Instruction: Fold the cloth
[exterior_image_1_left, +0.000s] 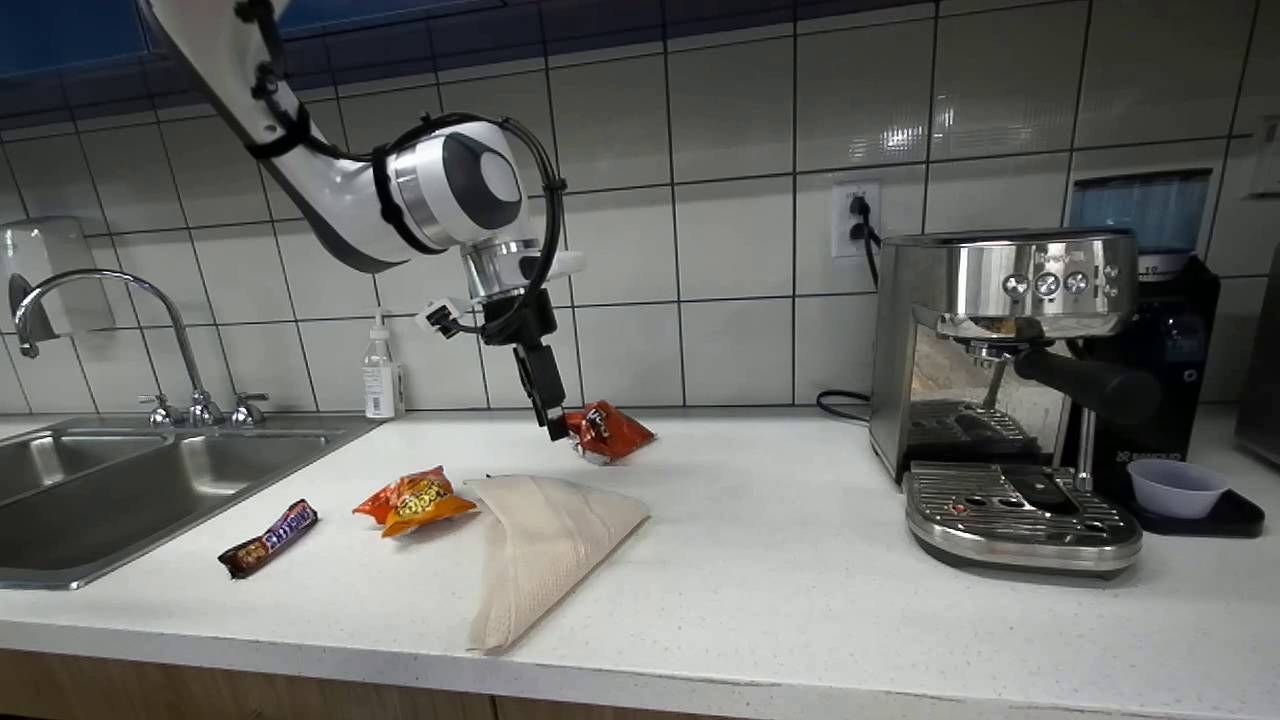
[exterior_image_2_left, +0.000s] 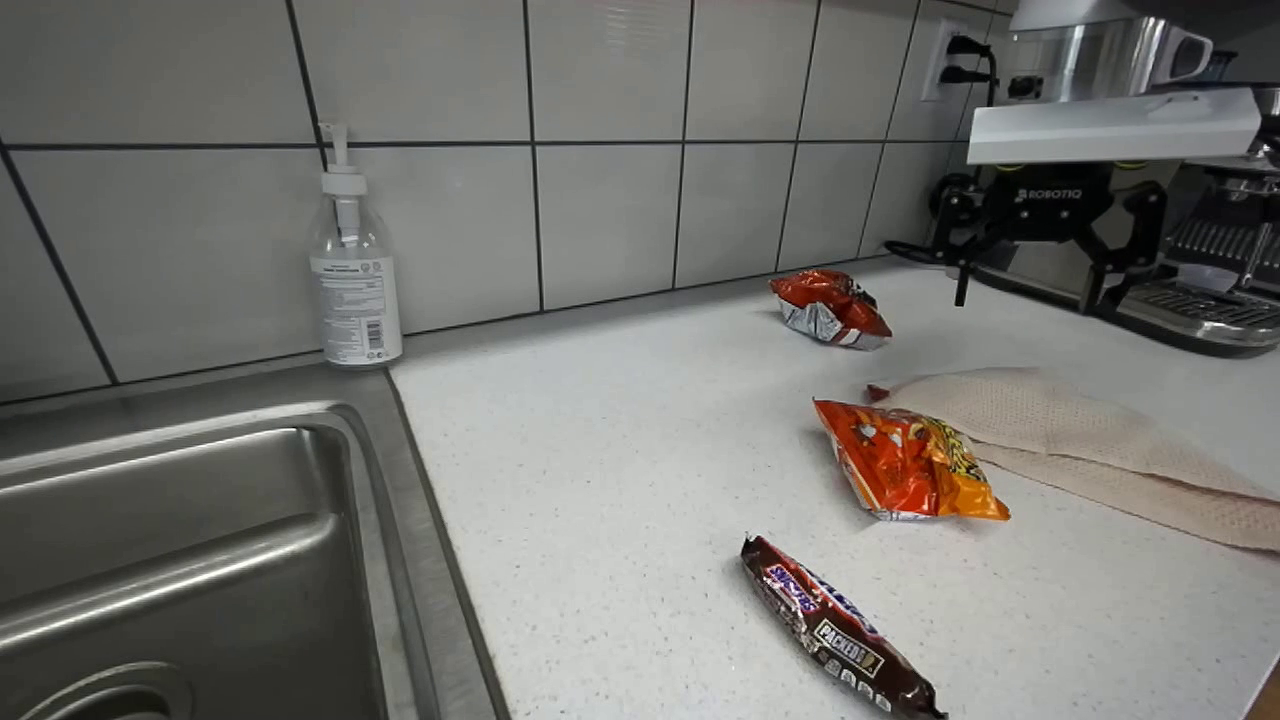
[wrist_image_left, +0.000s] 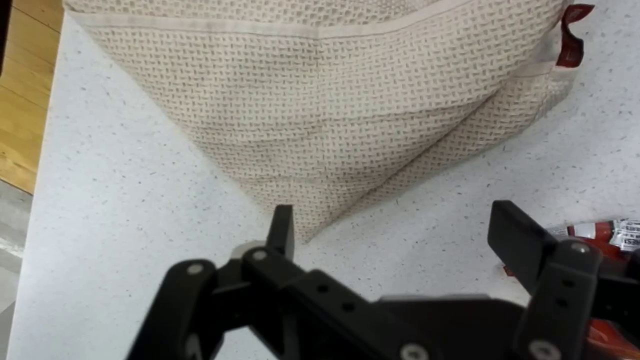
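Observation:
The beige cloth lies folded into a rough triangle on the white counter, seen in both exterior views. In the wrist view the cloth shows a hemmed edge across its upper part and a lower layer peeking out on the right, near a dark red tag. One corner points down toward my gripper, close to the left finger in that picture. Both jaws stand wide apart with nothing between them. An exterior view has the gripper raised above the counter, behind the cloth.
An orange packet lies right beside the cloth, with a chocolate bar farther toward the sink. Near the wall, a red packet sits close to the gripper. A coffee machine and a soap bottle stand on the counter.

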